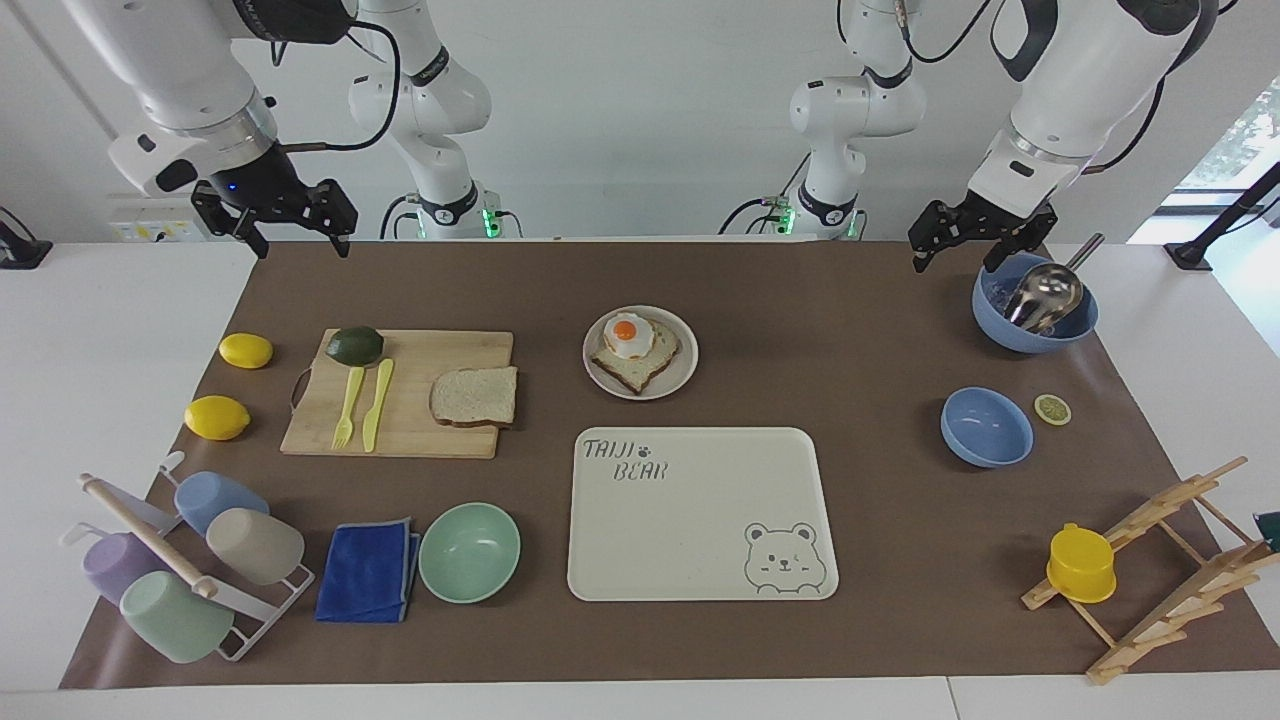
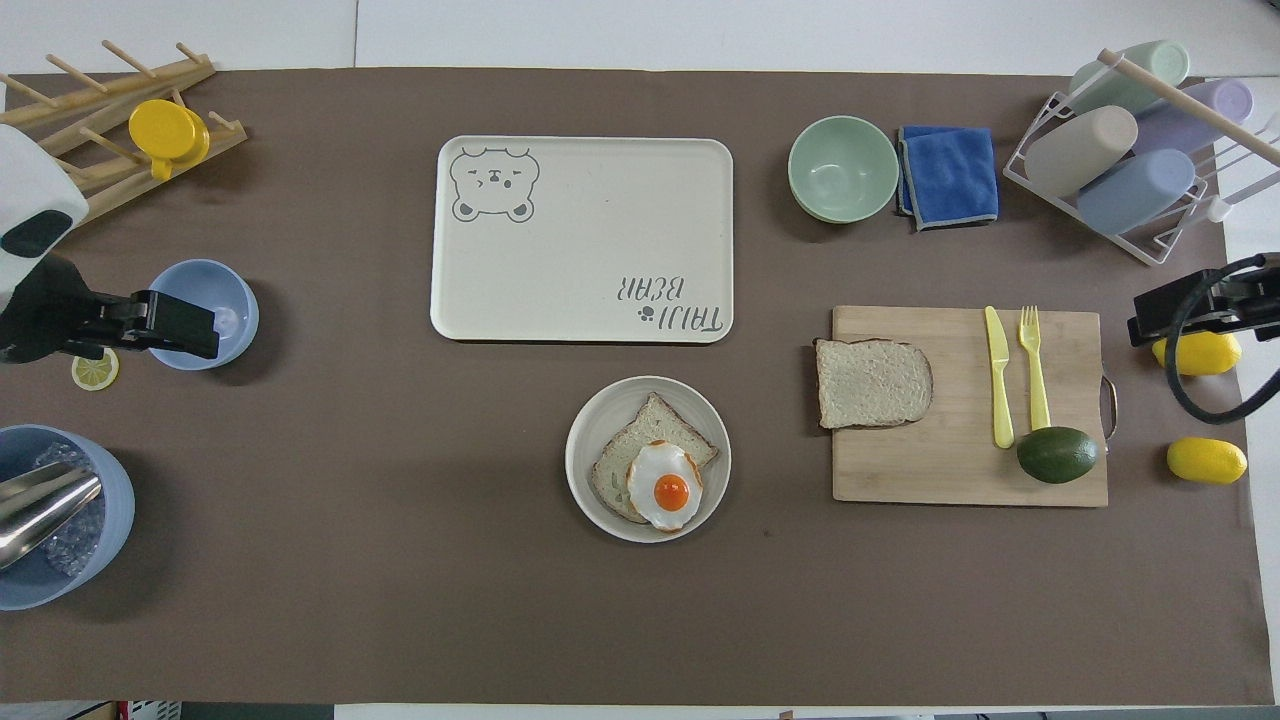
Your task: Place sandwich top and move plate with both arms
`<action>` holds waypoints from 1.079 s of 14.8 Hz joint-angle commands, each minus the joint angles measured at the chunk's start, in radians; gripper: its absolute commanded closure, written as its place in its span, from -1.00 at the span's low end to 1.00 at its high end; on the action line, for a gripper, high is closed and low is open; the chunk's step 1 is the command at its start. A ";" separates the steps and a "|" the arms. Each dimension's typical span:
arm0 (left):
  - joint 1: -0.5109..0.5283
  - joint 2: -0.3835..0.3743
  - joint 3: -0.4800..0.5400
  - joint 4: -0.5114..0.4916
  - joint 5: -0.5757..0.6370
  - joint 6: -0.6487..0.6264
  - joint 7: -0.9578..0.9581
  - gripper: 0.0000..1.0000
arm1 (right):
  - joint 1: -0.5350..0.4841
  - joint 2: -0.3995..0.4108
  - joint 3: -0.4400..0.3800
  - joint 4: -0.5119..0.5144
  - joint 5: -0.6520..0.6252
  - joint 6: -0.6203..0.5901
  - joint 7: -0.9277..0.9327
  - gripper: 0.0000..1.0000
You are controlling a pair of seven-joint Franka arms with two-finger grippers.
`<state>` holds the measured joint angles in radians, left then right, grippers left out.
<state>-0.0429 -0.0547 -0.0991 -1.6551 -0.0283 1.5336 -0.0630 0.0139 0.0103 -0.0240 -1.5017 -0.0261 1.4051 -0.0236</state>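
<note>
The sandwich top, a plain slice of bread, lies on the wooden cutting board, at the board's end nearest the plate. The small round plate sits mid-table and bears a slice of bread with a fried egg on it. My right gripper hangs open and empty above the mat's edge at the right arm's end. Over the mat beside the blue bowl with the metal scoop, my left gripper is also open and empty. In the overhead view the sandwich top and plate show fully.
The board also holds an avocado, a yellow fork and knife. Two lemons lie beside it. The cream bear tray lies farther from the robots than the plate. Green bowl, blue cloth, cup rack, blue bowl and wooden rack stand around.
</note>
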 commanded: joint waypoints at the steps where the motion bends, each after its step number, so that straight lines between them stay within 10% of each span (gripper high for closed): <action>1: 0.014 -0.019 -0.011 -0.011 0.016 -0.012 0.005 -1.00 | -0.012 -0.007 0.012 -0.015 0.015 0.017 0.011 -1.00; 5: 0.014 -0.019 -0.011 -0.011 0.016 -0.012 0.005 -1.00 | 0.001 -0.030 0.026 -0.052 0.017 0.014 -0.015 -1.00; 9: 0.014 -0.019 -0.011 -0.011 0.016 -0.012 0.005 -1.00 | 0.130 -0.087 0.035 -0.283 -0.017 0.268 0.034 -1.00; 16: 0.014 -0.019 -0.011 -0.011 0.016 -0.012 0.005 -1.00 | 0.340 0.146 0.036 -0.360 -0.201 0.428 0.362 -1.00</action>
<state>-0.0429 -0.0547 -0.0991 -1.6551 -0.0283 1.5336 -0.0630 0.3690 0.1238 0.0166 -1.8252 -0.2008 1.7722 0.3013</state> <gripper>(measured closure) 0.000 0.000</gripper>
